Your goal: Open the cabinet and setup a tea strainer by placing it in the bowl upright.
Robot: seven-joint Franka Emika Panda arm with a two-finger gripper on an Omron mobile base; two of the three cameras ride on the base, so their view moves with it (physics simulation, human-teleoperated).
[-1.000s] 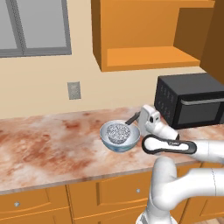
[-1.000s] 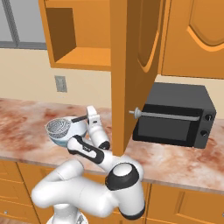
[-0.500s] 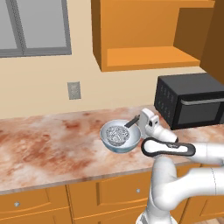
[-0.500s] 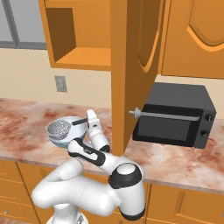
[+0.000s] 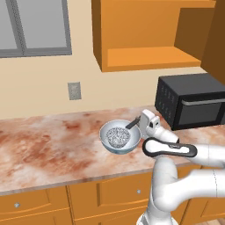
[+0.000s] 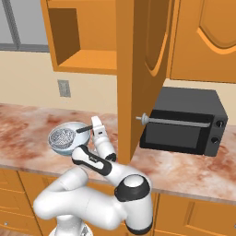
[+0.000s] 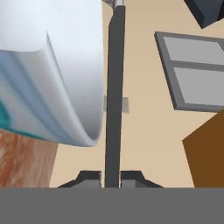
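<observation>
Over the last second the strainer and the hand at its handle have slid a little to the left and settled lower in the bowl, while the rest of the kitchen looks the same. The tea strainer, a round silver mesh basket, now sits inside the pale bowl at the centre of the left base view, its mesh facing up and its thin black handle sticking out over the bowl's right rim. The gripper is slightly open around that handle just right of the bowl; in the hand view the two dark fingertips stand on either side of the dark bar at the bottom centre, with the bowl's white wall curving through the upper left. The bowl rests on the speckled reddish counter. To the right stands a black microwave. Above, in the upper half of the frame, the orange cabinet stands open, and its door swings out through the middle of the right base view.
</observation>
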